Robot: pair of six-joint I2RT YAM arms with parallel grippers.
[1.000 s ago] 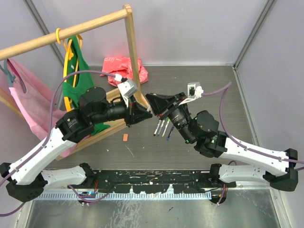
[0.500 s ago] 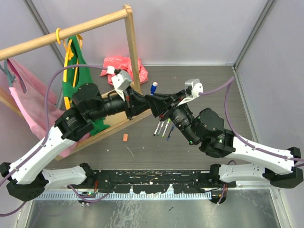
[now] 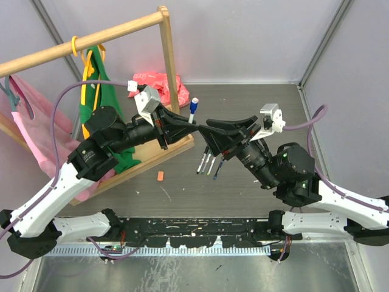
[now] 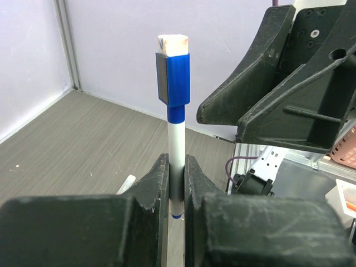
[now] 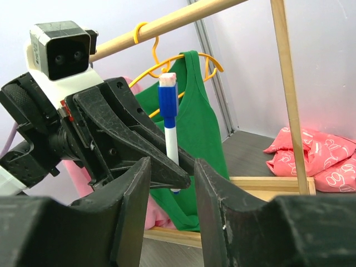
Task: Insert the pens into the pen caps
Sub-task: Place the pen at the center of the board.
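My left gripper (image 3: 186, 123) is shut on the white barrel of a pen (image 3: 193, 111), which stands upright with a blue pen cap (image 4: 173, 78) fitted on its top end. The barrel (image 4: 177, 139) is pinched between both left fingers. My right gripper (image 3: 211, 125) faces it from the right, just apart, jaws open with nothing between them. From the right wrist the capped pen (image 5: 171, 130) shows beyond my right gripper (image 5: 171, 173). Several more pens (image 3: 208, 163) lie side by side on the table below both grippers. A small orange block lies to their left.
A wooden clothes rack (image 3: 168, 55) stands at the back left with a green shirt (image 3: 101, 100) on a yellow hanger and a pink garment (image 3: 37, 137). A red cloth (image 3: 159, 84) lies behind the rack's post. Grey walls close the table's back and right.
The grippers were together over the pens. My right gripper has opened and drawn back to the right; my left has pulled up and back with the capped blue pen.
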